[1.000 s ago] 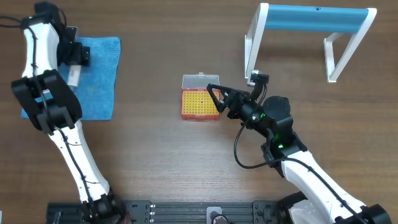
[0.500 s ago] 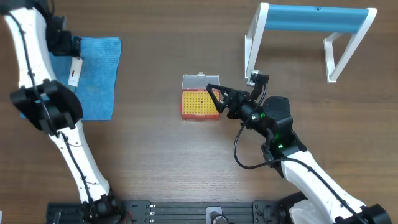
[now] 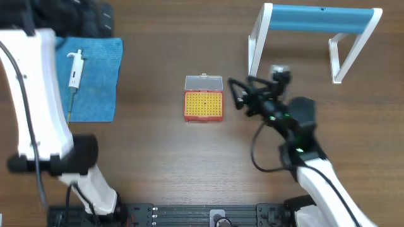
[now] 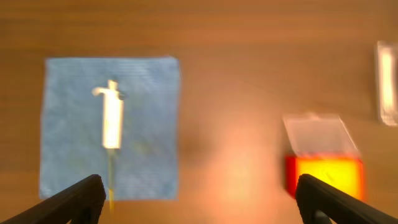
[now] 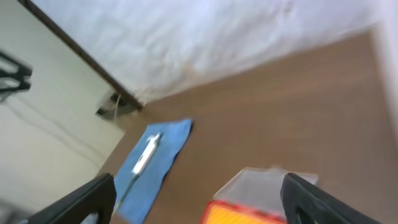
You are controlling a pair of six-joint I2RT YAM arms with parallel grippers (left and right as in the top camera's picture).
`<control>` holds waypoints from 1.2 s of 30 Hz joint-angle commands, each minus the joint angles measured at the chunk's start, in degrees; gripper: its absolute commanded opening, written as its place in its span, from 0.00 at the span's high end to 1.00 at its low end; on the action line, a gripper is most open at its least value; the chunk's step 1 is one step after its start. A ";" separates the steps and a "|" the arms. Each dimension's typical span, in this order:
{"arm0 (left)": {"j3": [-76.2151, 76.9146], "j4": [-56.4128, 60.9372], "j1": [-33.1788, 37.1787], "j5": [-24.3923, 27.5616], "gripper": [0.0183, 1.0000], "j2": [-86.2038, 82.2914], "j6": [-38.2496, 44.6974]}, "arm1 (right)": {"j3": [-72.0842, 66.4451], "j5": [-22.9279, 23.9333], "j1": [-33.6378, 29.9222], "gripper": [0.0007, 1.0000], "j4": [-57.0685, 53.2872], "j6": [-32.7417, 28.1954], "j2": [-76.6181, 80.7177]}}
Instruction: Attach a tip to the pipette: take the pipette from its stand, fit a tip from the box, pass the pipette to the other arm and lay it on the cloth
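The slim white pipette (image 3: 75,70), thin tip fitted, lies flat on the soft blue rectangular cloth (image 3: 98,82), the left gripper (image 4: 200,183) and right gripper (image 3: 235,94) each spread open, with the orange clear-lidded tip box (image 3: 203,105) and blue-topped white stand (image 3: 315,19) on the brown wood-grain surface (image 3: 164,157) beside a white wall (image 5: 205,37).

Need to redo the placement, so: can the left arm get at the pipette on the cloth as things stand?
Probably yes: the pipette lies alone on the blue cloth, uncovered, and the open left pincer hangs above with nothing between them.
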 commanded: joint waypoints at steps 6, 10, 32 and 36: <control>-51.60 4.37 -5.68 3.04 0.01 -36.87 -11.93 | 3.10 -3.17 -22.62 0.14 -49.94 -32.39 -35.45; -67.01 14.21 -5.90 10.01 0.01 -47.41 -17.53 | 3.10 2.14 -27.87 0.14 -54.99 -38.95 -43.98; -96.89 36.30 -5.90 5.16 0.01 -56.17 -28.41 | -3.56 12.50 -30.77 0.14 -61.70 -31.32 -60.22; -96.89 36.68 -5.88 -2.84 0.01 -52.33 -28.39 | -3.82 12.46 -30.77 0.14 -64.00 -30.80 -60.22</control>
